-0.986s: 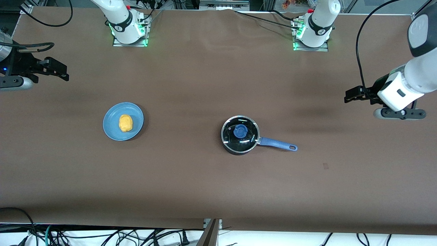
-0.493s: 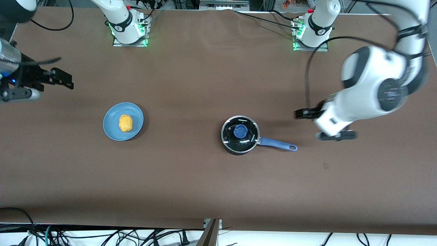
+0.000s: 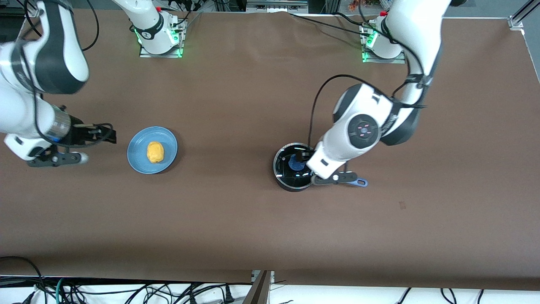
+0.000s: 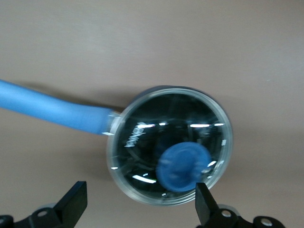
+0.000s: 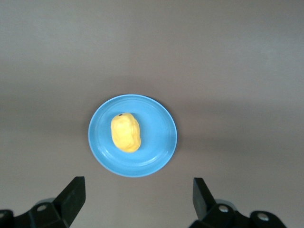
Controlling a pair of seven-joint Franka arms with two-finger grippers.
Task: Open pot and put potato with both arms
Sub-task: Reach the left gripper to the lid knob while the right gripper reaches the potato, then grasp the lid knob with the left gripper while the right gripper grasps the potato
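The black pot [image 3: 283,171] stands mid-table with its clear glass lid on, the blue knob [image 3: 295,163] up. Its blue handle [image 3: 359,182] points toward the left arm's end. My left gripper [image 3: 304,159] is open well above the lid. In the left wrist view the lid [image 4: 156,128], knob [image 4: 183,166] and handle [image 4: 52,111] lie below the open left gripper [image 4: 140,206]. The yellow potato [image 3: 155,152] lies on a blue plate [image 3: 141,160]. My right gripper [image 3: 110,136] is open high above the table near the plate, toward the right arm's end. The right wrist view shows the potato [image 5: 125,133], the plate [image 5: 159,142] and the open right gripper [image 5: 137,202].
The brown table [image 3: 236,219] holds nothing but the pot and the plate. The two arm bases [image 3: 158,36] stand along the edge farthest from the front camera. Cables hang below the edge nearest to it.
Both arms have swung in from the table's ends. The left gripper has come over the pot's lid. The right gripper has come nearer the plate but is still high above the table. The pot, plate and potato have not moved.
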